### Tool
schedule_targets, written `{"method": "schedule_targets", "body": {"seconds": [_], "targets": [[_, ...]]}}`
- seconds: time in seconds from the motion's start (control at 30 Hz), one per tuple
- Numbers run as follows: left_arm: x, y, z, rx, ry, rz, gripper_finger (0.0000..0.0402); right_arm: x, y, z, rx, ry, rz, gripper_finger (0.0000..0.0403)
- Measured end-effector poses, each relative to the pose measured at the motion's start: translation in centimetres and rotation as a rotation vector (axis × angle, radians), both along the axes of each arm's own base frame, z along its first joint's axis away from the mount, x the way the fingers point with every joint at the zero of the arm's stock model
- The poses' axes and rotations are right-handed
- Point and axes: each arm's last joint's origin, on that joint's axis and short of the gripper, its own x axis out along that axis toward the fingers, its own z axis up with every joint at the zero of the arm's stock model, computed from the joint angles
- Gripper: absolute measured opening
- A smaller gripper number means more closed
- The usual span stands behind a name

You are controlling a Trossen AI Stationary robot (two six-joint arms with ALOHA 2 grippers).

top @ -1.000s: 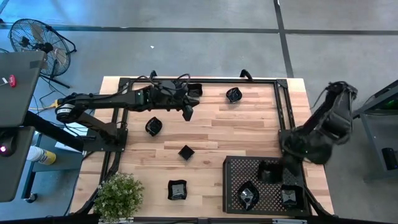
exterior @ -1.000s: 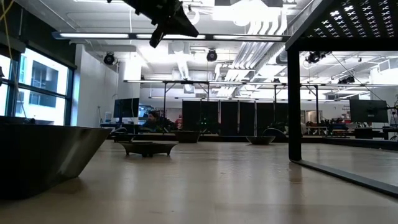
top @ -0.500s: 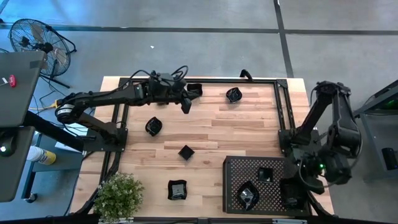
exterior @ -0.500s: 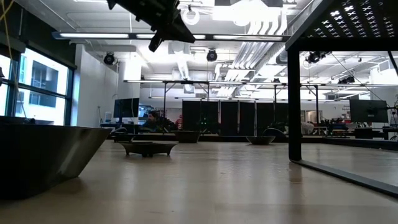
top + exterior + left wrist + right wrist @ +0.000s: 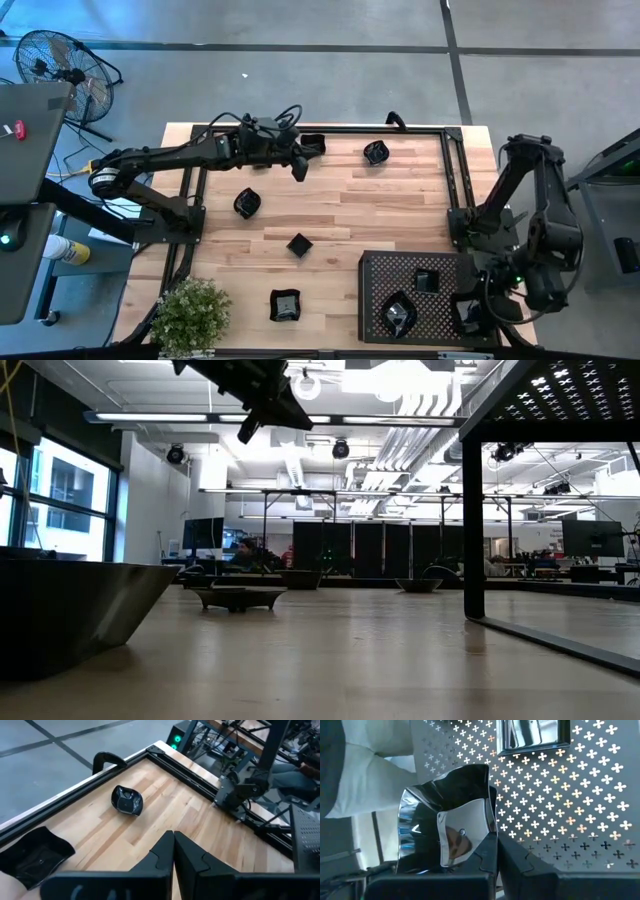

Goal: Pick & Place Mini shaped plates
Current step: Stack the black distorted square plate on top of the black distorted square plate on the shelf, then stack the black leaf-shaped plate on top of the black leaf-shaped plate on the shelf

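Note:
Several small glossy black plates lie on the wooden table: a square one (image 5: 313, 145) at the far edge, a roundish one (image 5: 376, 152), and others at the left (image 5: 246, 203), the middle (image 5: 299, 244) and the near edge (image 5: 285, 305). Three lie in the perforated tray (image 5: 375, 275). My left gripper (image 5: 300, 172) is shut and empty, raised beside the square plate (image 5: 35, 857); the roundish plate (image 5: 127, 801) lies beyond it. My right gripper (image 5: 480, 289) is shut, close over a wavy-edged plate (image 5: 445, 825) in the tray's near right corner. My right gripper's shut fingers (image 5: 485, 855) point down over the wavy plate's edge (image 5: 489, 805), which lies on the tray. I cannot tell whether they touch it.
A black frame (image 5: 455, 150) runs round the table's far and side edges. A potted plant (image 5: 190, 315) stands at the near left corner. In the low view the nearest plate (image 5: 70, 610) fills the left and the tray's edge (image 5: 560, 630) the right. Bare wood lies mid-table.
My right arm has swung toward the table's near edge and folded down, bringing its gripper from the tray's far side to over the plate in the tray's near right corner. My left gripper has shifted a little toward the far edge, staying shut.

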Motion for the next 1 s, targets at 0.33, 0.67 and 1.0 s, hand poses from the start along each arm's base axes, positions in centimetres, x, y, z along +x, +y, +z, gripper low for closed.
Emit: {"method": "schedule_targets", "body": {"seconds": [0.33,0.67,1.0], "targets": [[0.0,0.1,0.0,-0.004,-0.001,0.023,0.0005,0.2,1.0,-0.8,-0.043,0.034,0.027,0.0030],[-0.6,0.0,-1.3,-0.059,0.131,0.058,0.0004,-0.1,0.5,0.2,0.023,0.062,0.043,0.0093],[-1.3,-0.5,-6.2,-0.092,0.129,-0.018,0.0001,2.0,-3.9,3.2,0.080,-0.168,-0.114,0.0009]]}}
